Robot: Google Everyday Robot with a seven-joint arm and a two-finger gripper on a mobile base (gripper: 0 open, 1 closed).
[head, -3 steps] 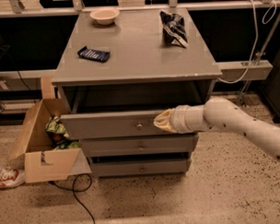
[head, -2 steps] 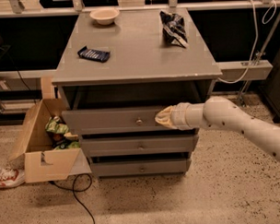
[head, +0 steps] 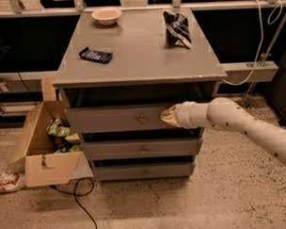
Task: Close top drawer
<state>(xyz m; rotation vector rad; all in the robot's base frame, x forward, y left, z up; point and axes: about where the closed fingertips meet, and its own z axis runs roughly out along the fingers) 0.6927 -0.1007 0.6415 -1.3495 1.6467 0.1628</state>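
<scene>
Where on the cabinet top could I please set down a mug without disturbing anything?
The cabinet top is bare across its middle and front strip, bordered by the blue packet at left, the bowl behind and the chip bag at back right. The back edge is crowded. Below, the pincer sits against the top drawer front, so avoid reaching there.
</scene>
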